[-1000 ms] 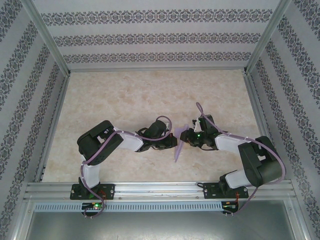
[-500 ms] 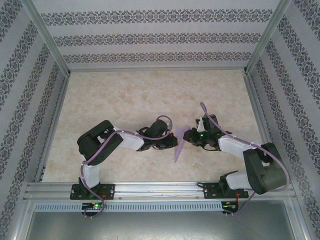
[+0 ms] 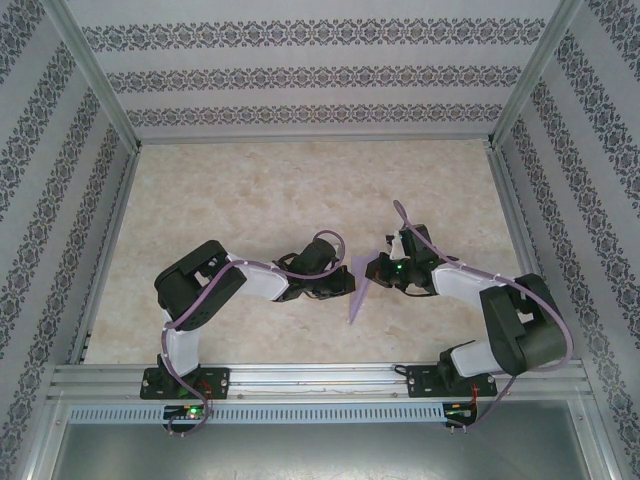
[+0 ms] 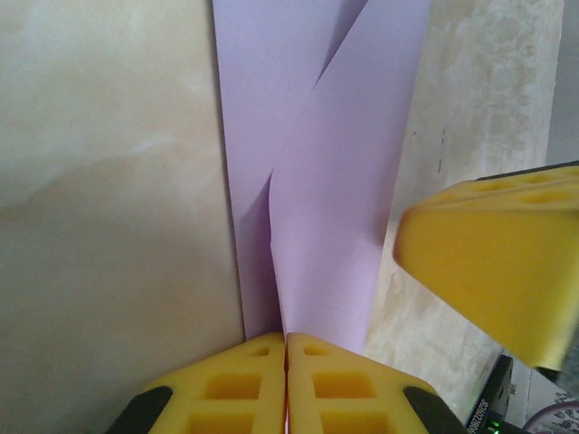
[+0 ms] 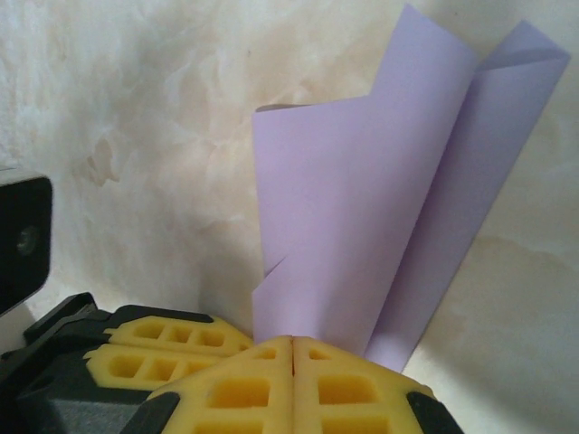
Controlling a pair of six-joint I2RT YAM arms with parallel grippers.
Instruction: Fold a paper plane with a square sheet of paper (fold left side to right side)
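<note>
The lavender sheet of paper (image 3: 358, 292) is folded into a slim, pointed paper plane shape, lying on the table between both arms with its tip toward the near edge. My left gripper (image 3: 349, 281) is shut on one edge of it; in the left wrist view the yellow fingers (image 4: 244, 384) pinch the paper (image 4: 330, 190) at the fold. My right gripper (image 3: 377, 272) is shut on the opposite edge, its gripper (image 5: 292, 344) closed flat on the paper (image 5: 362, 226). One of the right gripper's yellow fingers (image 4: 488, 262) shows beside the paper. The left gripper's fingers (image 5: 154, 348) lie close to the left.
The marbled table top (image 3: 250, 200) stretches behind and to both sides of the arms. Patterned walls with metal posts (image 3: 95, 75) close it in. An aluminium rail (image 3: 320, 378) runs along the near edge.
The right gripper's jaws have closed onto the paper. The right arm's elbow swung out and back a little. The left arm and its grip have not moved.
</note>
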